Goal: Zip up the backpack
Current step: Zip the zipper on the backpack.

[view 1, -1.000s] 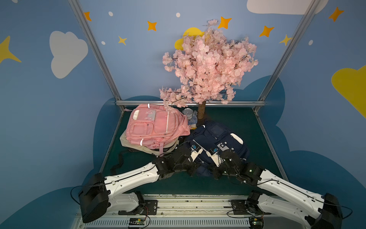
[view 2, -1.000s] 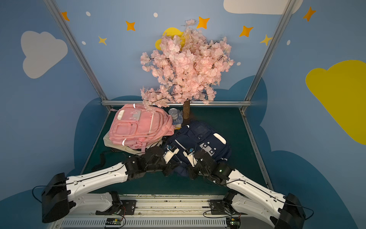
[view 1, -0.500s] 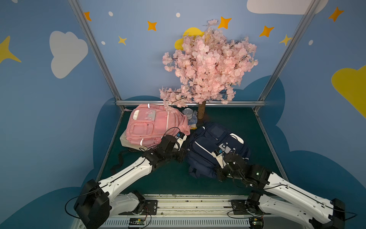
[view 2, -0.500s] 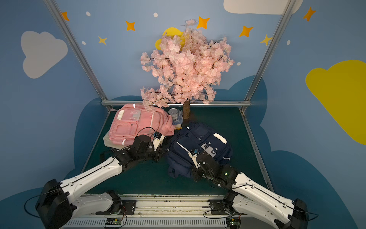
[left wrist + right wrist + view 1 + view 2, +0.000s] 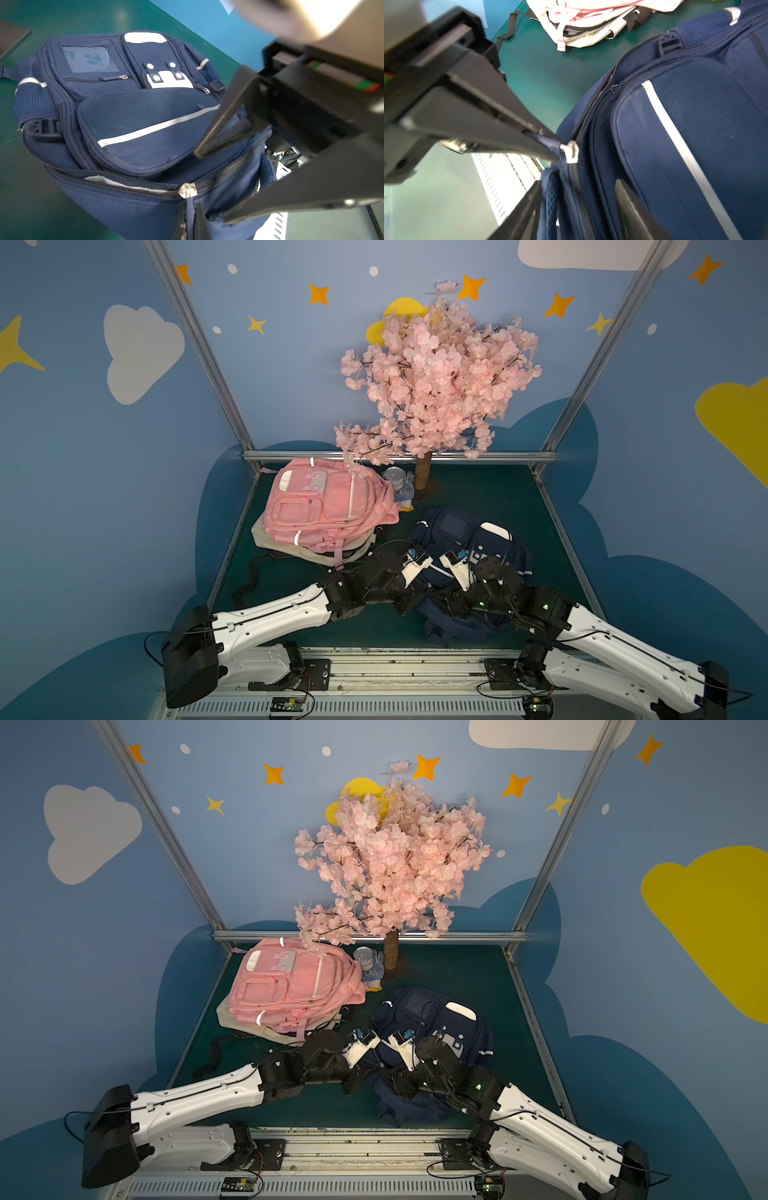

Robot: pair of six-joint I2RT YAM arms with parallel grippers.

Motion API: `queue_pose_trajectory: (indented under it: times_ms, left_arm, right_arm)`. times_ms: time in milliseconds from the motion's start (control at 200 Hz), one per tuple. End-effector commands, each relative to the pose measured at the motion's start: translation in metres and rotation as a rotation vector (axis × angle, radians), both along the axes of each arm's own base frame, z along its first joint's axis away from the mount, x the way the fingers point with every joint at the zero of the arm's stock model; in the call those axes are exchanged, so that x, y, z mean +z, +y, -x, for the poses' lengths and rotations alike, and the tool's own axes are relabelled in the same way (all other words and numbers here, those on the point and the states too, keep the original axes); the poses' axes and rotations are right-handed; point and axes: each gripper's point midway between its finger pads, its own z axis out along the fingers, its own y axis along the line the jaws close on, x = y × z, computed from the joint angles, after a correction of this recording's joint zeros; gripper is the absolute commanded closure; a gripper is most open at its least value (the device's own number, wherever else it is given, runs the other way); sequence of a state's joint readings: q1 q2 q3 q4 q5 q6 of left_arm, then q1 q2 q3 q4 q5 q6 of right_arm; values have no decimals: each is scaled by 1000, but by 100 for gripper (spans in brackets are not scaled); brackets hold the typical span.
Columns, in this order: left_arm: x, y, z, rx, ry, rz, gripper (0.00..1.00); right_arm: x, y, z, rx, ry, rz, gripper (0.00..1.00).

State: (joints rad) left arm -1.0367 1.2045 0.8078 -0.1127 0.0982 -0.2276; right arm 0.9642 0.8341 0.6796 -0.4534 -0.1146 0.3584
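- Since half a second ago the left gripper [image 5: 190, 209] has swung back from beside the pink backpack [image 5: 328, 506] to the near end of the navy backpack [image 5: 461, 531], and is now close beside the right gripper [image 5: 579, 182].
- In both top views the navy backpack [image 5: 424, 1011] lies with its front pockets up on the green tabletop [image 5: 498, 497]. It sits right of centre, toward the near edge.
- Its main zipper runs across the near end, with the silver slider [image 5: 188, 191] partway along. On one side of the slider the rows of teeth stand apart and pale lining shows between them. On the other side they are meshed (the left wrist view shows this best).
- A navy fabric pull tab [image 5: 189, 204] hangs from the slider, and the left gripper is pinched tight on it. The right wrist view shows the same clamp right at the slider [image 5: 572, 152].
- The right gripper's jaws stand wide, with one finger on each side of the backpack's near corner. Whether they press the fabric I cannot tell.
- To the left, the pink backpack lies on top of a cream bag [image 5: 266, 541]. A black strap [image 5: 251, 576] trails from that pile over the mat.
- At the back of the table a metal can [image 5: 393, 479] stands just beside the trunk of a pink blossom tree [image 5: 436, 377].
- Blue walls [image 5: 104, 489] painted with clouds and stars close in the scene.
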Motion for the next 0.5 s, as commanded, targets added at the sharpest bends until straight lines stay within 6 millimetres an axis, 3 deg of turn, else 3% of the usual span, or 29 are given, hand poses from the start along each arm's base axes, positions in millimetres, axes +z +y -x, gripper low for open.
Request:
queue_pose_trajectory:
  times_ms: [0,80,220,305,496]
  left_arm:
    - [49,-12,-10,6,-105,126,98]
    - [50,-9,-12,14,-111,122,98]
    - [44,1,-26,61,-103,90,98]
    - [39,11,-40,111,-90,79,97]
    - [20,51,-93,286,-13,16,98]
  right_arm:
    - [-16,2,1,10,10,31,46]
    - [-24,-2,2,2,23,53,53]
    - [-23,-1,9,27,26,49,82]
    - [-20,-1,13,45,25,46,94]
    - [-22,-11,15,22,-24,124,100]
